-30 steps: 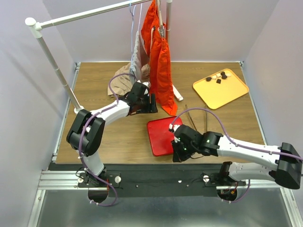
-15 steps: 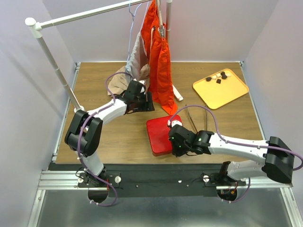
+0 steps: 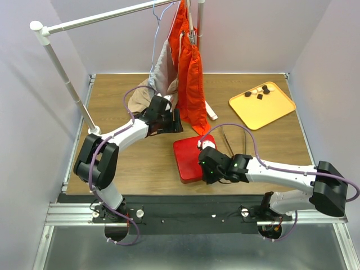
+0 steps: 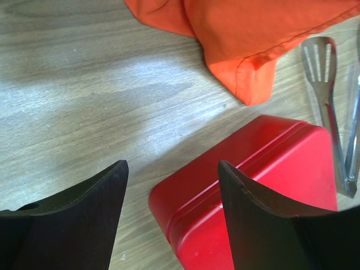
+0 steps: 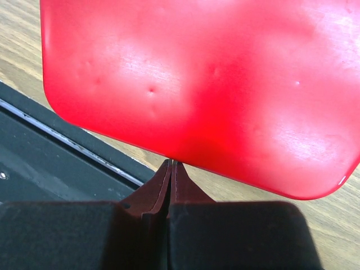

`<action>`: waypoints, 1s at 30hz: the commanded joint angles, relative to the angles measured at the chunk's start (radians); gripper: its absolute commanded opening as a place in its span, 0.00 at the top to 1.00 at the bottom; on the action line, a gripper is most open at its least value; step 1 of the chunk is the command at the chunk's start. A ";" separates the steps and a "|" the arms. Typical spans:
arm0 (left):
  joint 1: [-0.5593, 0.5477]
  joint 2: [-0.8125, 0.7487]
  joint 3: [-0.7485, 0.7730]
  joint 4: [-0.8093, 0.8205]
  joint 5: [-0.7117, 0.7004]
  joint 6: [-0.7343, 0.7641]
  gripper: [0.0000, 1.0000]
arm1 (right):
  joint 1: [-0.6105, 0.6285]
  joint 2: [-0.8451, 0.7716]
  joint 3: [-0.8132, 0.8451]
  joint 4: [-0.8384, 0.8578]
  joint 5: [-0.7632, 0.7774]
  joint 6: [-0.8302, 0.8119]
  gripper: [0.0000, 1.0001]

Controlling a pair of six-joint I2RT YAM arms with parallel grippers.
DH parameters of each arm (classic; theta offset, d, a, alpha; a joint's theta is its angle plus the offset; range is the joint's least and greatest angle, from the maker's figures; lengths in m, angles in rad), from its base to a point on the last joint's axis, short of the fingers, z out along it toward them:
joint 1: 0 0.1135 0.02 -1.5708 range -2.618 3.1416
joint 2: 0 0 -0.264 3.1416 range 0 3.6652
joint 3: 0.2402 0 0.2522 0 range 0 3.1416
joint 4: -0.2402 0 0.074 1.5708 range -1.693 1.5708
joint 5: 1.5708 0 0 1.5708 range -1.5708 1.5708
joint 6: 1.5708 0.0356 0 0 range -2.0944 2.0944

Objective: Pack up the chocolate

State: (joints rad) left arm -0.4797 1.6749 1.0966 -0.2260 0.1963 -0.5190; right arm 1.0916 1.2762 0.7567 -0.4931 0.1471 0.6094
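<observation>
Lying in a small cluster at the far corner of the yellow tray [image 3: 270, 112], the chocolate [image 3: 257, 92] sat at the far right of the table [image 3: 135, 169], well apart from both pincers. The right gripper [image 5: 171, 165] had its jaws pressed together, tips at the near rim of the red box [image 5: 202, 84]; whether they pinched that rim could not be told. The left gripper [image 4: 171, 166] stood wide, holding nothing, the box's corner showing between its fingers.

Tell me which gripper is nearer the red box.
Right. The right gripper sits shut at the near edge of the red box; the left gripper hovers open beyond its far left corner.
</observation>
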 commanded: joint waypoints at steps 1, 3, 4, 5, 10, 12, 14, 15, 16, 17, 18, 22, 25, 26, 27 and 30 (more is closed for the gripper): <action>0.003 -0.056 -0.015 -0.007 0.023 0.022 0.26 | 0.004 -0.018 0.049 0.034 0.052 0.000 0.91; 0.003 -0.079 -0.023 -0.018 0.025 0.024 0.26 | 0.005 -0.037 0.052 0.033 0.065 0.004 0.91; 0.003 -0.089 -0.026 -0.021 0.022 0.024 0.26 | 0.005 -0.049 0.056 0.028 0.068 0.004 0.91; 0.003 -0.112 -0.026 -0.027 0.020 0.022 0.26 | 0.005 -0.054 0.069 0.015 0.066 0.004 0.91; 0.003 -0.201 -0.043 -0.084 -0.004 0.017 0.26 | 0.005 -0.072 0.093 -0.005 0.023 -0.014 0.91; 0.000 -0.251 -0.047 -0.117 -0.018 0.014 0.26 | 0.005 -0.081 0.105 -0.012 0.017 -0.023 0.91; -0.010 -0.306 -0.061 -0.131 -0.021 0.004 0.26 | 0.005 -0.090 0.112 -0.019 0.084 -0.026 0.90; -0.014 -0.325 -0.084 -0.133 -0.015 -0.001 0.26 | 0.004 -0.089 0.118 -0.025 0.119 -0.028 0.90; -0.019 -0.340 -0.093 -0.133 -0.006 -0.001 0.26 | 0.004 -0.083 0.134 -0.033 0.159 -0.028 0.90; -0.040 -0.354 -0.105 -0.133 0.003 -0.003 0.26 | -0.008 -0.074 0.147 -0.044 0.222 -0.031 0.90; -0.052 -0.372 -0.119 -0.144 0.003 -0.015 0.26 | -0.027 -0.052 0.159 -0.044 0.239 -0.034 0.90; -0.132 -0.396 -0.156 -0.141 -0.020 -0.050 0.27 | -0.163 0.017 0.214 -0.027 0.221 -0.042 0.94; -0.149 -0.388 -0.201 -0.072 0.011 -0.078 0.28 | -0.303 0.072 0.220 0.068 0.090 -0.056 0.95; -0.151 -0.382 -0.210 -0.052 0.026 -0.082 0.29 | -0.356 0.093 0.225 0.097 0.042 -0.056 0.96; -0.151 -0.370 -0.224 -0.014 0.047 -0.088 0.29 | -0.375 0.115 0.245 0.103 0.031 -0.059 0.96; -0.152 -0.337 -0.237 0.039 0.063 -0.104 0.30 | -0.421 0.186 0.280 0.120 0.009 -0.076 0.96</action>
State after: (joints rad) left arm -0.6308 1.2961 0.8822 -0.2985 0.2115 -0.5842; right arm 0.7334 1.3716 0.9756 -0.4381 0.2405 0.5655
